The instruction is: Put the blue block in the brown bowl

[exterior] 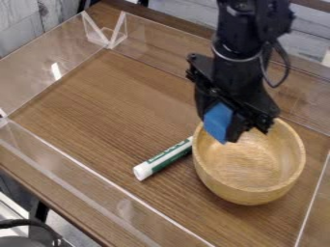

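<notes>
Carrying the blue block (221, 122) over the bowl is the step in hand: the block hangs above the far-left rim of the brown bowl (250, 154), clear of the bench (103, 106). The gripper (227, 123) has its jaws clamped narrow on the block. Next it likely needs centring over the hollow, then releasing.
</notes>
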`<act>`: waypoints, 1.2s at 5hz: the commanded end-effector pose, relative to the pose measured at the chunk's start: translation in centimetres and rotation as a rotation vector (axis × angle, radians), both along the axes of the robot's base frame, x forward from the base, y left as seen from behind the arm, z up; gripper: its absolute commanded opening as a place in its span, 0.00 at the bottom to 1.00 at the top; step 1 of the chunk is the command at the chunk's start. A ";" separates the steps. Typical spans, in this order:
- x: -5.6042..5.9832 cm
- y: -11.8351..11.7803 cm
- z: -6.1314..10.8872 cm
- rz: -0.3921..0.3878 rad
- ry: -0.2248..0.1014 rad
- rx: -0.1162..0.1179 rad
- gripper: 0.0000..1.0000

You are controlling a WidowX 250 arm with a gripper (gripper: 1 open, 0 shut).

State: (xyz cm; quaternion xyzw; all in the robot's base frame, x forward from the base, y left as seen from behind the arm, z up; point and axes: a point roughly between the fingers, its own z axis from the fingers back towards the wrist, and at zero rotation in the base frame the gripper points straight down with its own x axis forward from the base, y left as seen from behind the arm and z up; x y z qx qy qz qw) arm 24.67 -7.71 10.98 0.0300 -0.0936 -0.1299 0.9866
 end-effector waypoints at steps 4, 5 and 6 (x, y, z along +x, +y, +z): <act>-0.1 -1.8 -0.8 0.005 -0.068 -0.038 0.00; -0.1 -1.8 -1.1 0.009 -0.068 -0.048 0.00; -0.1 -1.7 -1.4 0.009 -0.069 -0.056 0.00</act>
